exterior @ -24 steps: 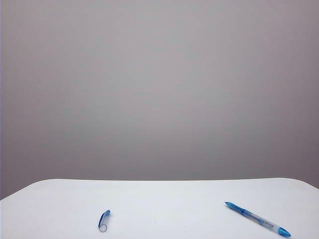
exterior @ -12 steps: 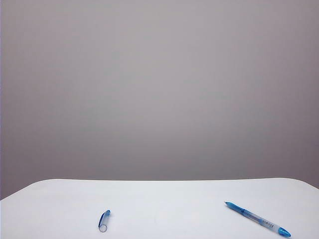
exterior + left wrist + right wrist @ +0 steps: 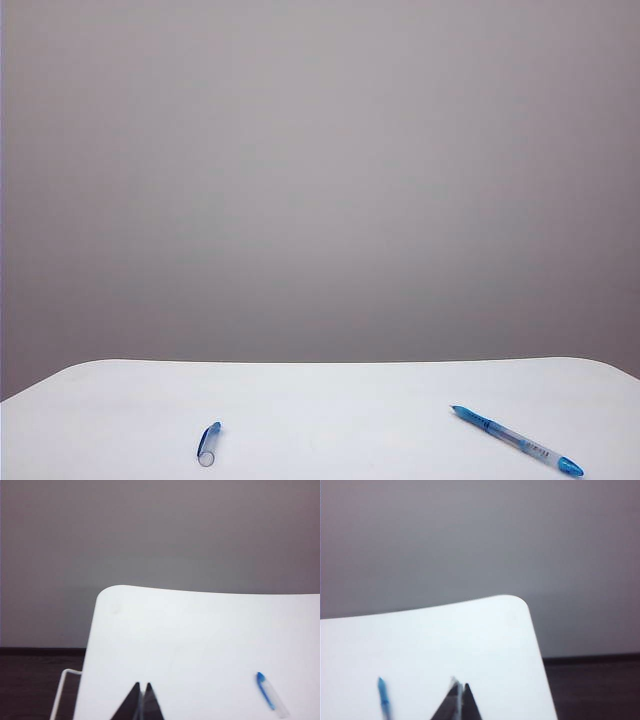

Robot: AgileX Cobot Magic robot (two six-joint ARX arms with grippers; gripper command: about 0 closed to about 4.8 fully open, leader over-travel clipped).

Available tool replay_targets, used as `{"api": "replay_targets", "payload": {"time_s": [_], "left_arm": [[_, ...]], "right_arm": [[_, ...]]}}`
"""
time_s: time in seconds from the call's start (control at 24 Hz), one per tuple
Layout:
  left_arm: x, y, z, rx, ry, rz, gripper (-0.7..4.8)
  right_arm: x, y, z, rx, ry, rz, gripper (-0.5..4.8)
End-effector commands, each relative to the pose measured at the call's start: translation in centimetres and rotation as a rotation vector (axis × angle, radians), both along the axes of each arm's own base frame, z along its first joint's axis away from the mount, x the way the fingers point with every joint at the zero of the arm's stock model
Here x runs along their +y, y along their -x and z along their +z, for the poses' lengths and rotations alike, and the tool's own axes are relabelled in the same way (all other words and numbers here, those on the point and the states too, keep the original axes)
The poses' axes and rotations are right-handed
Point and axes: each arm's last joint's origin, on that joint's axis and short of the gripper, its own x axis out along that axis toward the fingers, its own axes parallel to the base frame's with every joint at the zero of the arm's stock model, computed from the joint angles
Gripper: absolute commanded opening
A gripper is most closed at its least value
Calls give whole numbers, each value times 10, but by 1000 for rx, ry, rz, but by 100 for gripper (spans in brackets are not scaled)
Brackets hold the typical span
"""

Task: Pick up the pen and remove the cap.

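While both end effectors pinched, left end effector (image 3: 141, 686) near cap (image 3: 269, 697); right end effector (image 3: 458, 686) near pen (image 3: 384, 698)

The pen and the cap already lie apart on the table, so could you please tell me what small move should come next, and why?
Probably none beyond holding both arms back. The cap lies on the table well left of the pen, so the uncapping looks done. The left end effector and the right end effector are both shut on nothing, near the table's front edge and clear of both parts.
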Motion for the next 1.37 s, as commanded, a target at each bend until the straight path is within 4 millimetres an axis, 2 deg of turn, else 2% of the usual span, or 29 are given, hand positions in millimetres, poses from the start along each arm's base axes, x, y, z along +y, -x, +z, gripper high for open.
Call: {"api": "replay_targets", "payload": {"time_s": [0.04,0.33,0.46,0.62,1.37], "left_arm": [[1,0,-2,27,-14,30,-2],[1,0,-2,28,-7,31,-2],[1,0,-2,24,-4,19,-1],[2,0,-2,24,-17,66,-1],[2,0,-2,24,-11,67,-1]], "right_arm": [[0,1,-6,49,11,-7,-6],[0,1,-10,84,16,-7,-6],[-1,3,-17,165,27,-8,-6],[-1,3,-18,169,28,-10,-6],[0,4,-20,190,26,0,-5]]}}
